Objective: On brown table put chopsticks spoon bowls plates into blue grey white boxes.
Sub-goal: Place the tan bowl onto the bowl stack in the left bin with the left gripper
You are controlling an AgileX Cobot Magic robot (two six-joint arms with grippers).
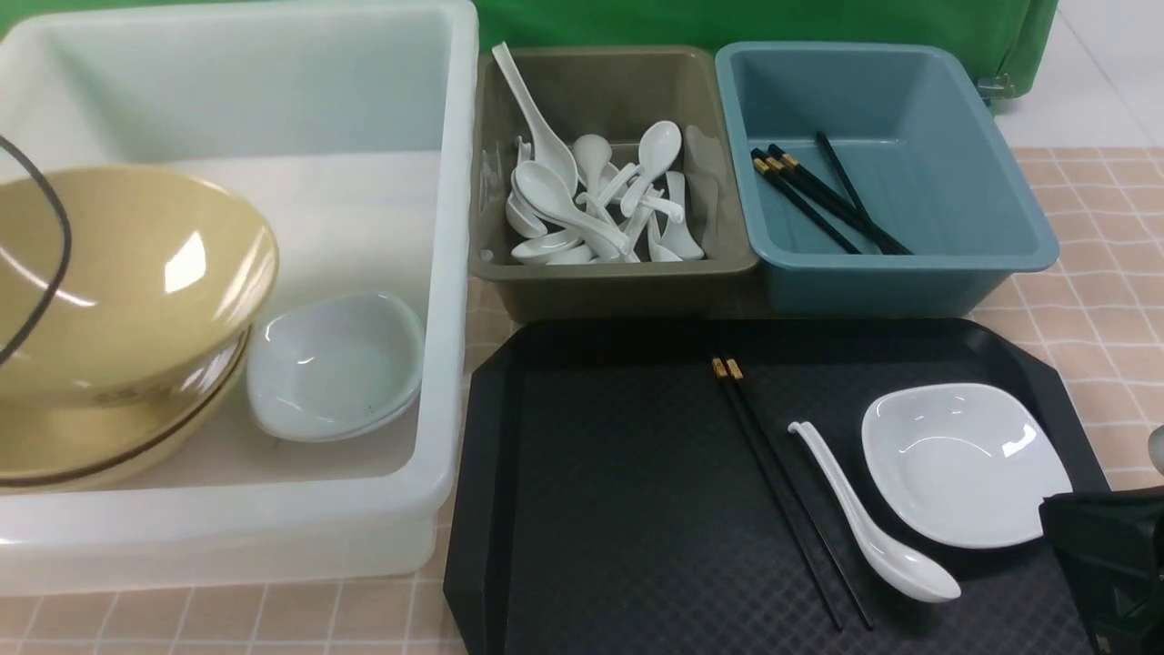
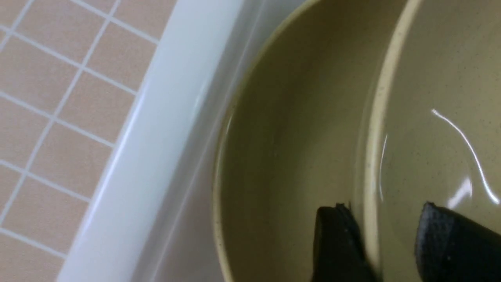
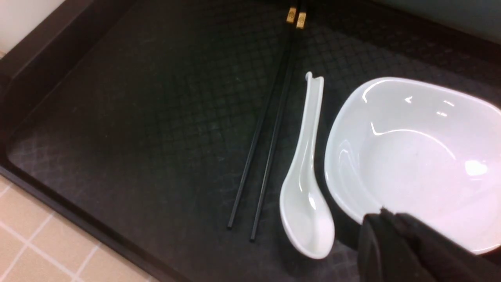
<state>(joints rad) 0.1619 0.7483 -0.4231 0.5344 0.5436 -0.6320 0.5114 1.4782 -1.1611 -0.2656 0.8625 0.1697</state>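
My left claw (image 2: pixel 385 239) stands open astride the upper yellow bowl's rim (image 2: pixel 373 156), inside the white box (image 1: pixel 446 273). Right of that box, my closed right claw (image 3: pixel 385 219) is near the white plate (image 1: pixel 964 464)

The front view's left edge crops the yellow bowls (image 1: pixel 118 282) and the white tub (image 1: pixel 273 509).

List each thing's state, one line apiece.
Left pincer: open around the upper bowl's rim
Right pincer: shut
Upper yellow bowl: tilted in the white tub
Soup spoon on tray: scoop up
Loose chopsticks: side by side
Teal-blue bin: holding chopsticks
Olive-grey bin: holding spoons
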